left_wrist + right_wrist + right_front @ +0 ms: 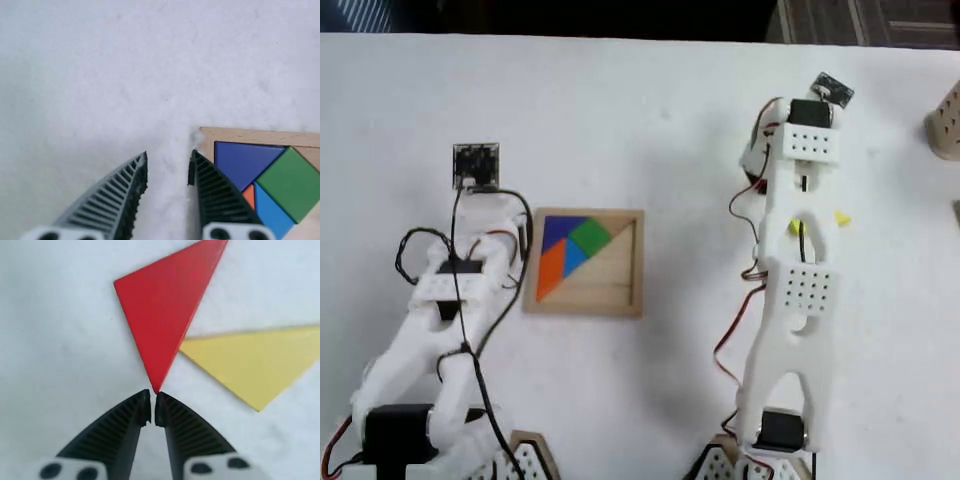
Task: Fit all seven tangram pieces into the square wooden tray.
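Two arms work your white table [650, 100]: the left arm [430, 330] is bent in from the near left, and the right arm [800, 290] stretches away from the near edge toward the far right. Between them you have the tray [585, 305], flat on the table. Its left part is filled and its right and near parts are bare wood. Well right of the tray, under the right arm, you can see the red triangle [165, 305] lying flat. The yellow triangle [255, 365] lies flat too, with one corner meeting the red piece's edge. Inside the tray, the dark blue triangle [556, 232] sits in the far-left corner and the green square [590, 237] is just to its right, touching it. The orange triangle [551, 270] lies along the left wall on the near side. The light blue piece [574, 258] is tucked between the orange and the green. Your left gripper [167, 162] hangs over bare table just beside the tray's far-left corner, jaws spread and holding nothing. Your right gripper [153, 400] has its jaws drawn almost together, and the red triangle's sharp corner sits right at the tips. You cannot tell from these views whether that corner is pinched.
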`<action>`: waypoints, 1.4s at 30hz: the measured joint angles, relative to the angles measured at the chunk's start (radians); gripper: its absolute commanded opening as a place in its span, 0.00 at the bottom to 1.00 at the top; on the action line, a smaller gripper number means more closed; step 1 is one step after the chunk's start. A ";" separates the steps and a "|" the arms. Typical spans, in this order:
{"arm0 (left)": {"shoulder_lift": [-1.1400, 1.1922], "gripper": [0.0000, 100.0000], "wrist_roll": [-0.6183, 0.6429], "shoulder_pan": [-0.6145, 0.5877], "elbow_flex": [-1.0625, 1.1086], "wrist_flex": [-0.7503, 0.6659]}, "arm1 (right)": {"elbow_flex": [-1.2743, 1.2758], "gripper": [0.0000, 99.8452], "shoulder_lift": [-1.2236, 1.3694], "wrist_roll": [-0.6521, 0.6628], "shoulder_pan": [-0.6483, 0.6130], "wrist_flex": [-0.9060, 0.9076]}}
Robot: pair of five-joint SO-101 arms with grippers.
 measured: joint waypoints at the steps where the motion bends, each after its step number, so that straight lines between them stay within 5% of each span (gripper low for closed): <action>1: 0.000 0.15 0.000 0.000 0.000 0.000 | 0.000 0.02 0.000 0.003 0.000 0.000; 6: 0.000 0.15 0.000 0.000 0.000 0.000 | 0.000 0.03 0.000 0.005 -0.002 0.003; 13: 0.000 0.15 0.000 0.000 0.000 0.000 | 0.000 0.25 -0.028 -0.009 0.032 -0.071; 17: 0.000 0.15 0.000 0.000 0.000 0.000 | -0.002 0.31 -0.003 -0.135 0.075 -0.150; 36: 0.000 0.15 0.000 0.000 0.000 0.000 | 0.000 0.31 0.115 -0.213 0.060 -0.453; 42: 0.000 0.15 0.000 0.000 0.000 0.000 | -0.011 0.09 0.161 -0.204 0.046 -0.470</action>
